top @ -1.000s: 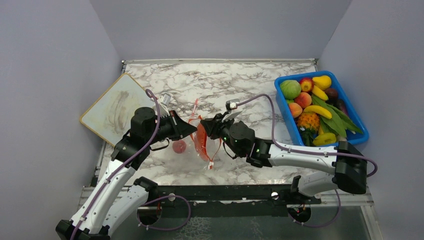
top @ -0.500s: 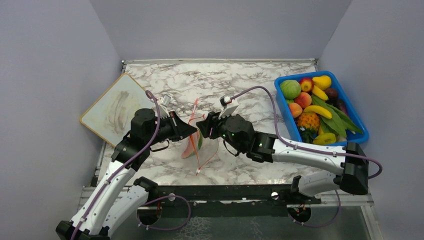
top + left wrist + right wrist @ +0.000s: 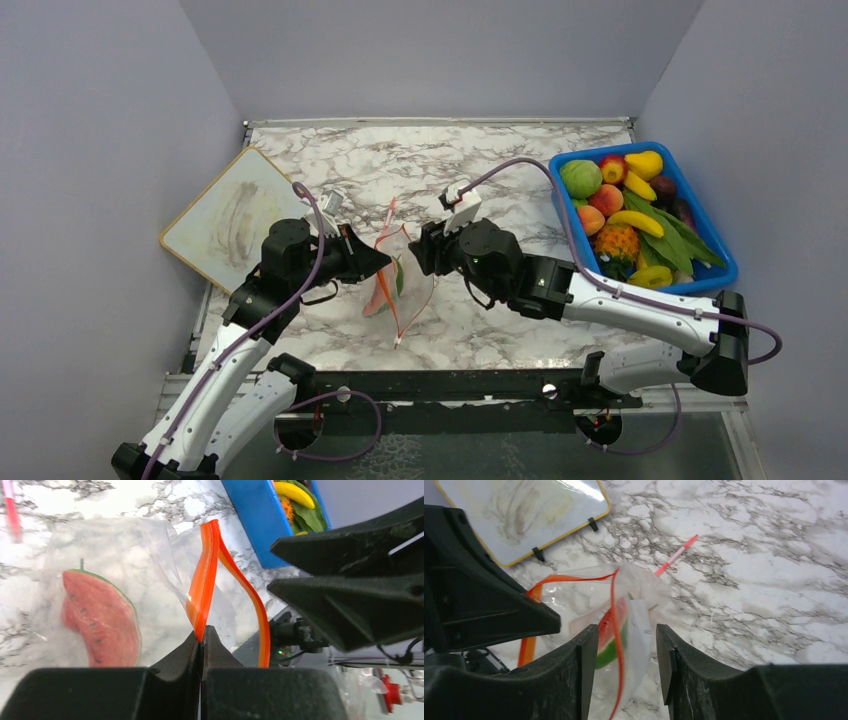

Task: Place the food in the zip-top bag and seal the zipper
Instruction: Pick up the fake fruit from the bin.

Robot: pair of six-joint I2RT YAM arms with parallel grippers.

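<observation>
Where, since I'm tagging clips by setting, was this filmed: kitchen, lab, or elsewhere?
Probably a robot lab test booth, not a kitchen: plain grey walls box in a marble-patterned table, and a blue bin holds toy fruit.

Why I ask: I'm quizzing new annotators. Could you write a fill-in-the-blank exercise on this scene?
1. The food inside the zip-top bag is a ____ slice.
2. The left gripper is shut on the bag's orange ____.
3. The right gripper has its jaws ____, holding nothing.
4. The other toy fruit fills a ____ bin.
Missing words: watermelon; zipper; open; blue.
</observation>
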